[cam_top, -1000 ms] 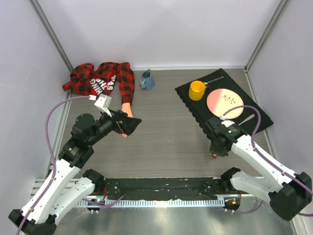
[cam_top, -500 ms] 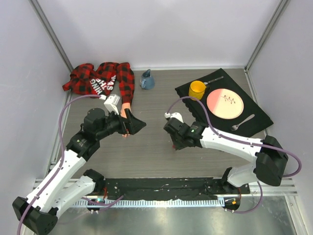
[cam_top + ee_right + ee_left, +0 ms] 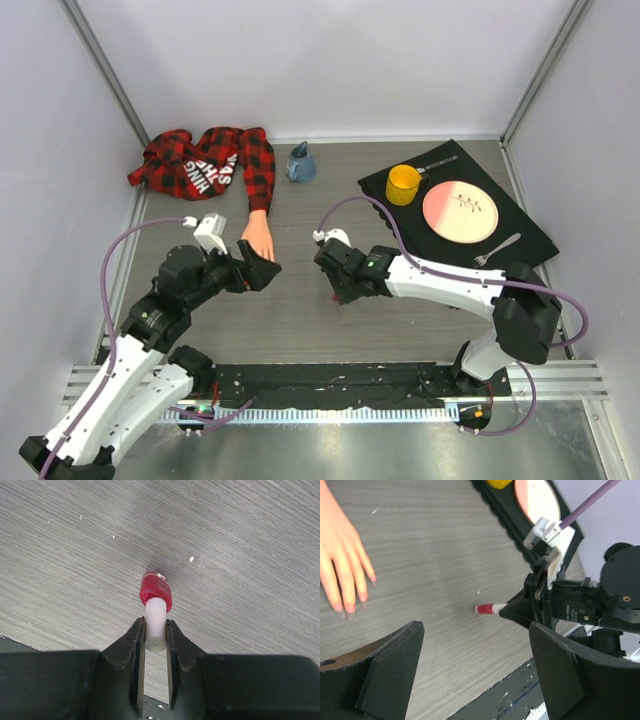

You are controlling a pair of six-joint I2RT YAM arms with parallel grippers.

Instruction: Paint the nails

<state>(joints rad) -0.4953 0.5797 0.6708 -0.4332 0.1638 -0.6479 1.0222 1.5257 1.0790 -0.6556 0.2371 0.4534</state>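
Here, the right gripper (image 3: 155,630) is clamped on the white cap of the small red polish bottle (image 3: 156,591), holding it low over the wood-grain table (image 3: 330,200), roughly midway between the left and right edges. Whether the bottle's base touches the surface cannot be told.

The left gripper (image 3: 475,650) has its jaws spread wide with nothing between them. It hovers just on the near side of the mannequin hand (image 3: 259,238).

That hand lies flat toward the left edge with its fingers pointing at the near edge, and its red-and-black plaid sleeve (image 3: 205,160) is bunched in the far left corner. The nails (image 3: 350,608) sit at the fingertips, well apart from the bottle.

A black mat (image 3: 400,225) in the far right corner carries a yellow cup (image 3: 403,184) and a pink plate (image 3: 460,211).
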